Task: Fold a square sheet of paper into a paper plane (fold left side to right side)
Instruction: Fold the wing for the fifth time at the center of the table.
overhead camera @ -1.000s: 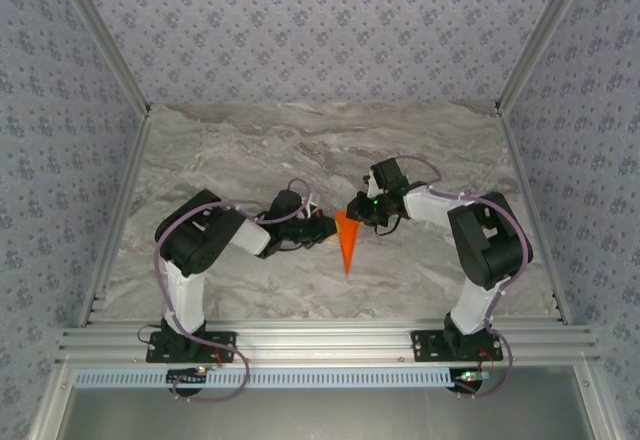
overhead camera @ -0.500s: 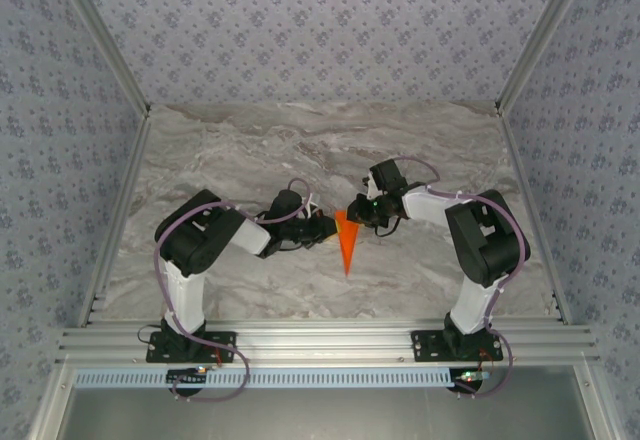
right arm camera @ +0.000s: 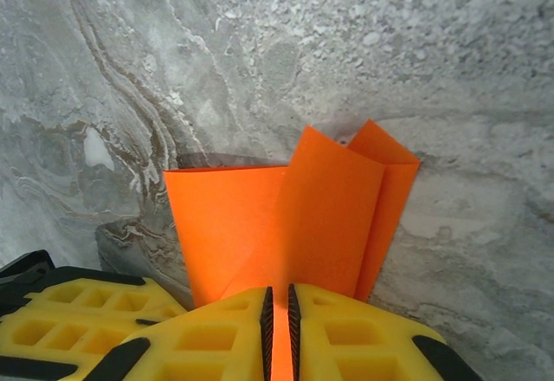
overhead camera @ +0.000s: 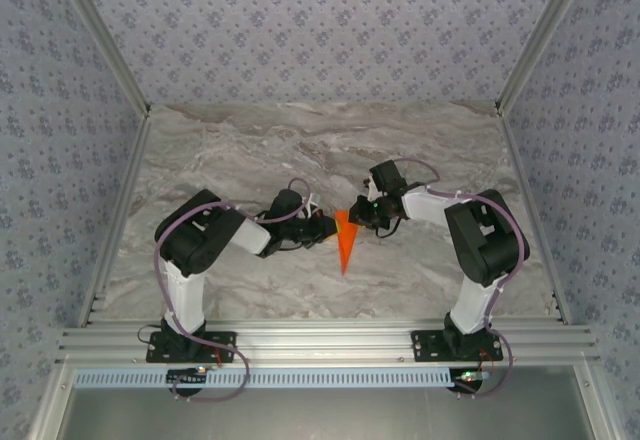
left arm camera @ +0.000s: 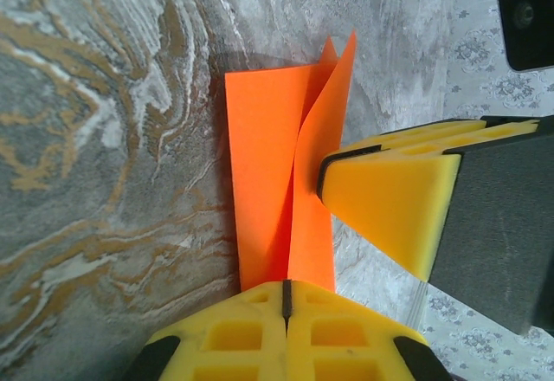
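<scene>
Lying on the marbled surface (overhead camera: 250, 150) midway between the two arms, the paper plane (overhead camera: 345, 243) is a slim orange dart, its tip toward the near edge and its wide end away from it; the left jaws reach it from the left and the right jaws from the right, both meeting it at that wide end; in the right wrist view the paper plane (right arm camera: 286, 216) runs down into the narrow slit between the yellow fingertips (right arm camera: 346, 329), an orange sliver showing in the slit, so the right jaws are slightly open, not pinching it; one flap stands up off the surface; in the left wrist view the left jaws are pressed together, the paper plane (left arm camera: 264, 164) running right to their seam, though whether paper is caught there I cannot tell; the right jaws' yellow tip touches the raised flap from the side.
</scene>
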Tool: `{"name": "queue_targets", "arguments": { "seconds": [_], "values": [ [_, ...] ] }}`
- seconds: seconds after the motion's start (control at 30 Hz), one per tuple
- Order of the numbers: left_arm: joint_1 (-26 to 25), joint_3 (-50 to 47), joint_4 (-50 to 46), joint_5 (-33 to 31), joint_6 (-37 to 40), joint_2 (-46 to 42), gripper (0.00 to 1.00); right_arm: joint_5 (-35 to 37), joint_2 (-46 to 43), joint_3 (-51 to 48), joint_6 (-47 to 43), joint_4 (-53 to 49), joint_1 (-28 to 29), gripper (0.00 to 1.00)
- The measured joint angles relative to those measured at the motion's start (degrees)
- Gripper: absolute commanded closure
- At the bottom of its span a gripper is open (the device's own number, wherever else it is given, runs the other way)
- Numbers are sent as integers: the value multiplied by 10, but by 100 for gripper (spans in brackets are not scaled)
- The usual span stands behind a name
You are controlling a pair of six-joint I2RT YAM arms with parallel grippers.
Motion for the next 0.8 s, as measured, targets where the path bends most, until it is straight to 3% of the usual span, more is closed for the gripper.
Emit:
{"name": "queue_targets", "arguments": {
  "seconds": [0.33,0.67,0.8],
  "values": [
    [0,1,-1,1,0,0,100,1,7,-3,0,-2,0,87],
    [2,4,-71,-16,33,-53,67,0,10,-3,0,-2,-1,88],
    [2,4,-124,-28,61,-118,68,-5,12,-3,0,-1,-3,88]
  ]
}}
